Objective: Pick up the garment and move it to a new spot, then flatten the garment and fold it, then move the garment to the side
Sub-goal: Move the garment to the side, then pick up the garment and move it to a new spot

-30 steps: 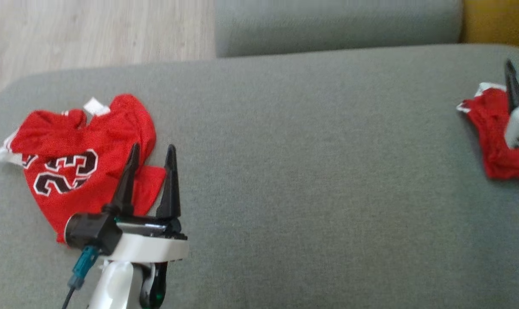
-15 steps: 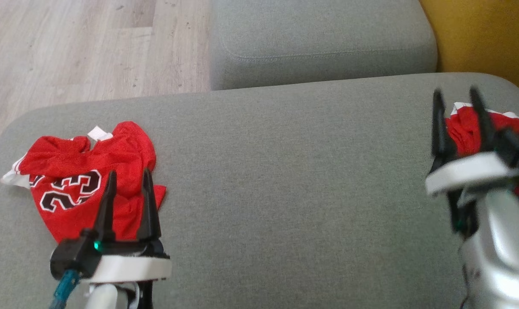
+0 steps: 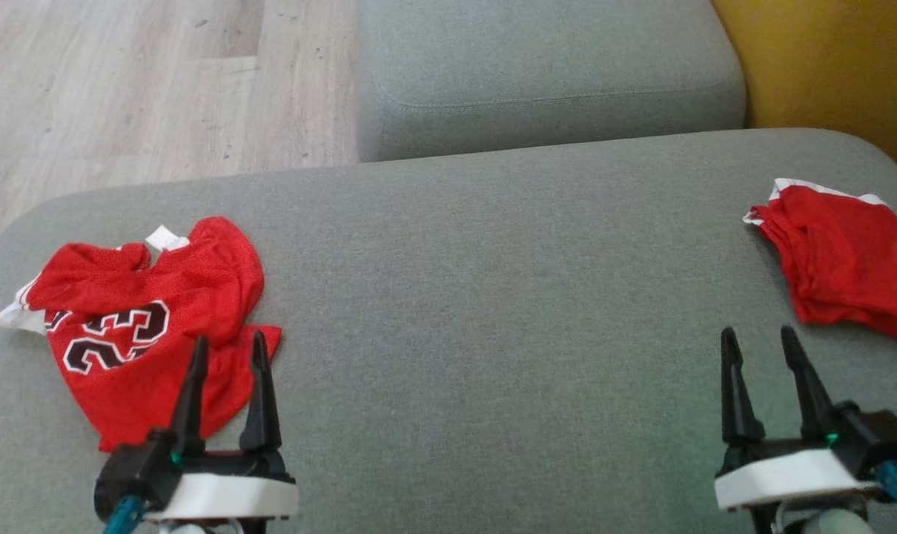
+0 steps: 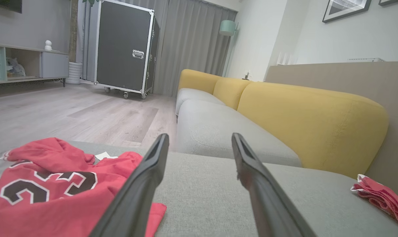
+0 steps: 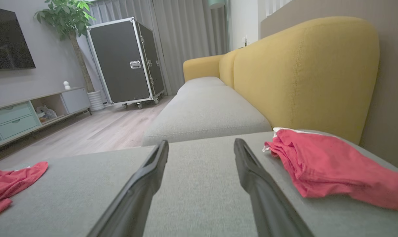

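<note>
crumpled red jersey [image 3: 196, 289] left, folded red garment [image 3: 845, 263] right

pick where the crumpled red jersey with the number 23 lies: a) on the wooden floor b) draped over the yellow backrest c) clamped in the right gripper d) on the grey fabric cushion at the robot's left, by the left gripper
d: the crumpled red jersey with the number 23 lies on the grey fabric cushion at the robot's left, just ahead of the open left gripper.
</note>
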You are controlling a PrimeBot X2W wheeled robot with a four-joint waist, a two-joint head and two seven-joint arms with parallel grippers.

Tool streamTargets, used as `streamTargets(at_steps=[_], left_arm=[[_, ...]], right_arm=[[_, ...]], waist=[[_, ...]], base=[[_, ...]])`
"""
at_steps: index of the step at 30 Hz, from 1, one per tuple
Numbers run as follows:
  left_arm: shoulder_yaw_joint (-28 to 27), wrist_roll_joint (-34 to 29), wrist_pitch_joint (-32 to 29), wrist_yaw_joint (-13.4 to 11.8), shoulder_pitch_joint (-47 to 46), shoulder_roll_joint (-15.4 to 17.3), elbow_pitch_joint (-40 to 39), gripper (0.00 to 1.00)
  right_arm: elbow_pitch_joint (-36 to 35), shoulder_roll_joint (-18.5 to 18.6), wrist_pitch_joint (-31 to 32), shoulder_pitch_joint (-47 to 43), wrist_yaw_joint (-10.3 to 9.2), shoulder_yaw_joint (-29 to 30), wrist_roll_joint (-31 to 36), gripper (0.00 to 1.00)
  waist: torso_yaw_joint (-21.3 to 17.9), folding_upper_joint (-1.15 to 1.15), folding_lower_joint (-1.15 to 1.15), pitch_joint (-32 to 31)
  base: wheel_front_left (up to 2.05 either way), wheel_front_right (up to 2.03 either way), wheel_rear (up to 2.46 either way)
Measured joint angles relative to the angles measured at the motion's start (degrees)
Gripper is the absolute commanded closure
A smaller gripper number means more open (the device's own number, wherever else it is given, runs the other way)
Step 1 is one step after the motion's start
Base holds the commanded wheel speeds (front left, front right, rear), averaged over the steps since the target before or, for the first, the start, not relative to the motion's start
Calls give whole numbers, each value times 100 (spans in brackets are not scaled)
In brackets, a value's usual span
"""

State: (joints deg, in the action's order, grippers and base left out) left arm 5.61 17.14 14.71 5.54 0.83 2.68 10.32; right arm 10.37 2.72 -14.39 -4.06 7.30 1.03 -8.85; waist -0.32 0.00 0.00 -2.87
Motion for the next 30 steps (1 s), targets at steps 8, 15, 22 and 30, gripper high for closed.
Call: streamTargets(at_steps=[8, 15, 22, 30], left_arm=[[14, -69, 0, 35, 89, 0, 136, 0], [64, -69, 0, 52, 85, 0, 224, 0], [70, -70, 0, 51, 81, 0, 223, 0], [24, -226, -1, 2, 75, 0, 276, 0]], right_arm=[[-142, -7, 0, -44, 0, -109, -57, 0], [-190, -7, 0, -12, 0, -116, -181, 0], [-212, -7, 0, -14, 0, -125, -191, 0], [-163, -7, 0, -43, 0, -427, -307, 0]], waist=[[-85, 0, 1, 50], [-82, 0, 1, 40], [-16, 0, 1, 41], [414, 0, 1, -21]], base=[[0, 0, 0], [0, 0, 0], [0, 0, 0], [0, 0, 0]])
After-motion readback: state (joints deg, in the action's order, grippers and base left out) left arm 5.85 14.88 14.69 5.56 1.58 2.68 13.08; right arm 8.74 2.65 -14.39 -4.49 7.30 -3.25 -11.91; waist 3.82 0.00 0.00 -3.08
